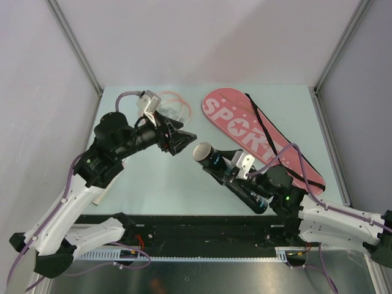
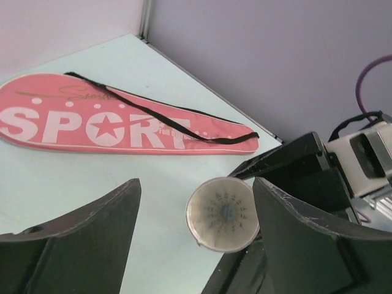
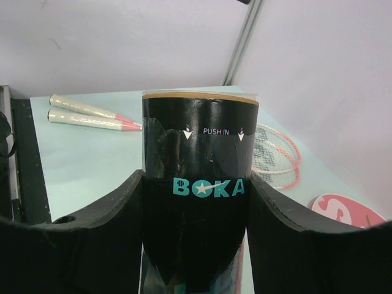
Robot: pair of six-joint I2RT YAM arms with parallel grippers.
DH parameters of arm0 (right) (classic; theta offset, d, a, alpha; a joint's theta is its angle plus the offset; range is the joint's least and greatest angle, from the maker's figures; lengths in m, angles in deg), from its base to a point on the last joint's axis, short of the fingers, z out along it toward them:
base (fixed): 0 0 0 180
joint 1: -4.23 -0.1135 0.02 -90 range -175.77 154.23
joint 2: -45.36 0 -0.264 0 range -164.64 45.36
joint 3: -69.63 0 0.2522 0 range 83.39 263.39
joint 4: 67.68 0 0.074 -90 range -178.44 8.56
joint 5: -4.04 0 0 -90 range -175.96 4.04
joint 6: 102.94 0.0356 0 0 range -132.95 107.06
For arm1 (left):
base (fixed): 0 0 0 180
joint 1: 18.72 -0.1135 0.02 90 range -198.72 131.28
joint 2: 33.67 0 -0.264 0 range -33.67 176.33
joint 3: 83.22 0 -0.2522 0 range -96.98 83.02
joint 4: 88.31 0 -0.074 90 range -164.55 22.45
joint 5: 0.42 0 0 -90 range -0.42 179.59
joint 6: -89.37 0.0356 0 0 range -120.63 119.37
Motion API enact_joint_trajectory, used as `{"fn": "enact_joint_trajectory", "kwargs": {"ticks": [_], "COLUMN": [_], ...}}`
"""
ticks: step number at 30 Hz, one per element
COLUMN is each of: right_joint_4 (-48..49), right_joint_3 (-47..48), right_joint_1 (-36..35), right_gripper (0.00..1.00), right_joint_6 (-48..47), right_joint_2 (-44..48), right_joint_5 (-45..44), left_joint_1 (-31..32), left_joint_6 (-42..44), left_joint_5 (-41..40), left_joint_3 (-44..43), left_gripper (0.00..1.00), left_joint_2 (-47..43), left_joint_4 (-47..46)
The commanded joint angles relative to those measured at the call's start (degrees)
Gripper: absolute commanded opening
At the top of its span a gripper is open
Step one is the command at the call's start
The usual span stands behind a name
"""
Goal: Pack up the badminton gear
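My right gripper [image 1: 237, 170] [image 3: 195, 176] is shut on the long black tube [image 1: 228, 174] [image 3: 199, 184], lettered "BOKA", holding it slanted above the table with its lidded mouth toward the left arm. My left gripper [image 1: 188, 138] [image 2: 195, 184] is open and empty, just in front of that mouth. Through the lid I see a white feather shuttlecock [image 2: 223, 212] inside the tube. The pink "SPORT" cover [image 1: 257, 131] [image 2: 122, 125] lies flat at the back right with its black strap across it. Two racket heads [image 3: 277, 153] [image 1: 173, 107] lie at the back left, partly hidden by the left arm.
The rackets' pale grips [image 3: 86, 113] reach toward the table's near left side. A black rail [image 1: 202, 229] runs along the near edge by the arm bases. Grey walls with metal posts [image 1: 73, 43] close in the table on three sides.
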Motion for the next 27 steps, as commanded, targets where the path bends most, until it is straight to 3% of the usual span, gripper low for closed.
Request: {"fn": "enact_joint_trajectory", "kwargs": {"ticks": [1, 2, 3, 5, 9, 22, 27], "right_joint_4": [6.74, 6.30, 5.78, 3.59, -0.72, -4.77, -5.04], "right_joint_3": [2.25, 2.25, 2.25, 2.25, 2.25, 2.25, 2.25], "right_joint_1": [1.17, 2.13, 2.84, 5.38, 8.47, 13.39, 13.48], "right_gripper": [0.00, 0.00, 0.00, 0.00, 0.00, 0.00, 0.00], "right_joint_6": [-1.90, -2.86, -3.13, -3.57, -4.37, -3.49, -4.02], "right_joint_2": [-2.21, -2.39, -2.22, -1.69, 1.73, 4.38, 4.38], "right_joint_5": [5.02, 8.26, 10.03, 16.42, 24.01, 30.87, 31.75], "left_joint_1": [-0.95, -1.30, -1.66, -2.79, -3.59, -3.59, -3.50], "left_joint_6": [-4.12, -3.77, -2.99, -2.72, 1.14, 1.42, 0.62], "left_joint_5": [-2.73, 2.33, 5.08, 8.43, 14.06, 16.53, 26.10], "left_joint_3": [0.23, -0.12, -0.91, 0.04, 3.73, 6.91, 4.71], "left_gripper": [0.81, 0.81, 0.69, 0.63, 0.76, 0.81, 0.78], "left_joint_2": [3.12, 4.26, 5.67, 7.26, 5.95, -0.30, 5.76], "left_joint_4": [-1.00, -0.91, -0.39, 0.50, 0.59, -0.82, -0.73]}}
